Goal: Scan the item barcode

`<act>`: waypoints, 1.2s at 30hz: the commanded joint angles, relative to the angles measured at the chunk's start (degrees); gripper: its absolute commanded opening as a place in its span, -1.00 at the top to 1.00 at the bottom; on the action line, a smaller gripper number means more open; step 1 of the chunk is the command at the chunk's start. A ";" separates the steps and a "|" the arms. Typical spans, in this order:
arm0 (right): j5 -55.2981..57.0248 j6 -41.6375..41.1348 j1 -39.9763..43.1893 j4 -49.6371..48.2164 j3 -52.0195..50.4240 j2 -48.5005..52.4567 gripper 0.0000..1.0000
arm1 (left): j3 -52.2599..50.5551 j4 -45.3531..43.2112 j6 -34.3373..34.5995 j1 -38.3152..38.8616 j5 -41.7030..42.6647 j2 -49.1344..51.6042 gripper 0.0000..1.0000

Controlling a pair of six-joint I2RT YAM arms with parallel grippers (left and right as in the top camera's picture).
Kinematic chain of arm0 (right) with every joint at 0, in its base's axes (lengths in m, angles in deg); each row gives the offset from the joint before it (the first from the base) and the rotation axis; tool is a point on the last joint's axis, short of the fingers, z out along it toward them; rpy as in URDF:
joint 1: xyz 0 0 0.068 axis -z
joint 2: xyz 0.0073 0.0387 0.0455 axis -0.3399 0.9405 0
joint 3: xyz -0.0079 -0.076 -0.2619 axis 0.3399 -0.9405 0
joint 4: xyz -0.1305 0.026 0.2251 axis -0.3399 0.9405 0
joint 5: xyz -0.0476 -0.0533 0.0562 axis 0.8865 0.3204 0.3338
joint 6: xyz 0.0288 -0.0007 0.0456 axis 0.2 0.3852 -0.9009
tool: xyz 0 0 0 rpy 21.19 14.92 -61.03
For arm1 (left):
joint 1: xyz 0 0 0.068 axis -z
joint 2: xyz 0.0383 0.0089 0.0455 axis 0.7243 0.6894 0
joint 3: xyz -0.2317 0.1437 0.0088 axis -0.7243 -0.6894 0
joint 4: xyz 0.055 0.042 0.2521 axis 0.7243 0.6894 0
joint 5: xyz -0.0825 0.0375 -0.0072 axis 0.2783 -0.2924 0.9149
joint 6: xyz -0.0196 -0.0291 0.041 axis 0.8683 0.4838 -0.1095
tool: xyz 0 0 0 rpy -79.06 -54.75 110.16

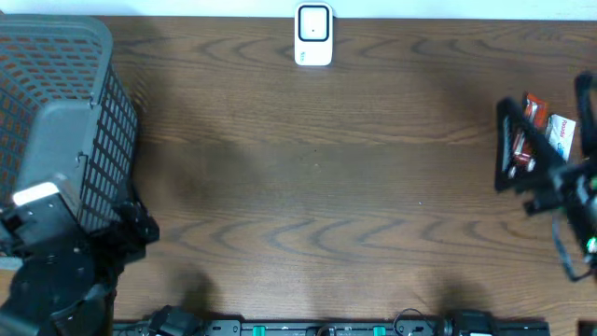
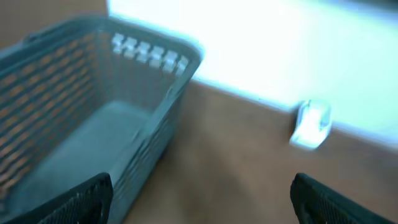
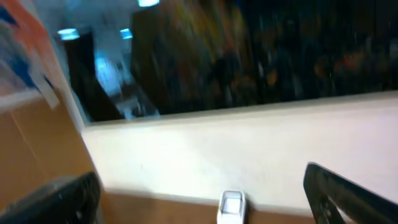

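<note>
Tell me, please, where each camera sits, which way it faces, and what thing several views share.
Overhead: above the table, looking straight down on the grey basket, the white scanner and packets; left arm and right arm show at the side edges.
Left wrist: on the left arm, facing the far wall across the table, basket at left; the open left gripper frames the bottom.
Right wrist: on the right arm, tilted up at the wall; the open right gripper frames the bottom.
Shared: all three show the scanner.

Dark wood-grain table (image 1: 308, 187); pale wall (image 2: 280, 50) along far edge.
</note>
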 commanded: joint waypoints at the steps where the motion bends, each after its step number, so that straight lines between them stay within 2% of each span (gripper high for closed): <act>1: 0.35 -2.78 -0.39 -3.91 -5.20 -8.24 -0.99 | 0.33 -8.26 -0.37 -0.24 0.72 0.33 -0.83; 6: 2.73 -5.22 0.48 -10.14 -9.49 -13.20 -0.98 | 0.33 -34.82 -7.72 -0.24 0.52 1.99 -0.83; 8: 6.19 -5.22 0.46 -10.05 -9.49 -12.94 -0.98 | 0.33 -44.33 -13.60 -0.24 0.50 3.37 -0.83; 10: 10.43 -5.20 0.46 -9.81 -9.49 -12.31 -0.98 | 0.33 -50.03 -22.18 -0.24 0.50 4.61 -0.83; 13: 17.86 -4.07 0.46 -9.40 -9.57 -11.58 -0.99 | 0.33 -49.94 -33.86 -0.24 -1.95 5.05 -0.82; 17: 26.58 -2.43 0.46 -8.31 -9.75 -11.61 -0.99 | 0.33 -49.79 -39.93 -0.24 -12.70 5.03 -0.83; 21: 25.31 -2.45 0.33 -6.47 -9.77 -12.55 -0.99 | 0.33 -47.89 -45.05 -0.24 -21.29 4.96 -0.83; 22: 25.77 -2.45 0.31 -6.58 -9.77 -13.09 -0.98 | 0.31 -47.36 -45.40 -0.26 -23.67 4.90 -0.83; 29: 25.62 -2.45 0.13 -5.16 -11.30 -21.51 -0.99 | 0.48 -47.58 -45.33 -0.24 -23.50 2.01 -0.83; 36: 25.42 -3.08 0.13 -6.27 -19.67 -34.97 -0.99 | -0.57 -42.62 -41.22 -0.24 -23.50 -3.63 -0.83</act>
